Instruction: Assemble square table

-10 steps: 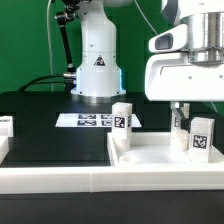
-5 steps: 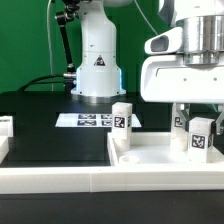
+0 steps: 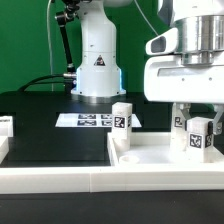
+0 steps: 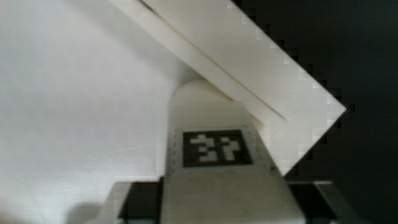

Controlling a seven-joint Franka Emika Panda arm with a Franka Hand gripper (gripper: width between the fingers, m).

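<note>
gripper (image 3: 197,122) fingers pinching leg (image 3: 198,134) | leg upright, long axis vertical, tag facing camera | over tabletop (image 3: 150,157)

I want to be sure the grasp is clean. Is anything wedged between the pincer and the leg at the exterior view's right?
Nothing visible is. The pincer is closed directly on the leg, and in the wrist view its fingers flank the tagged leg with nothing between. The other leg stands apart.

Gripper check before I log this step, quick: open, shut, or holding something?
Gripper: shut on the leg at the exterior view's right; in the wrist view its fingers flank that leg.
</note>
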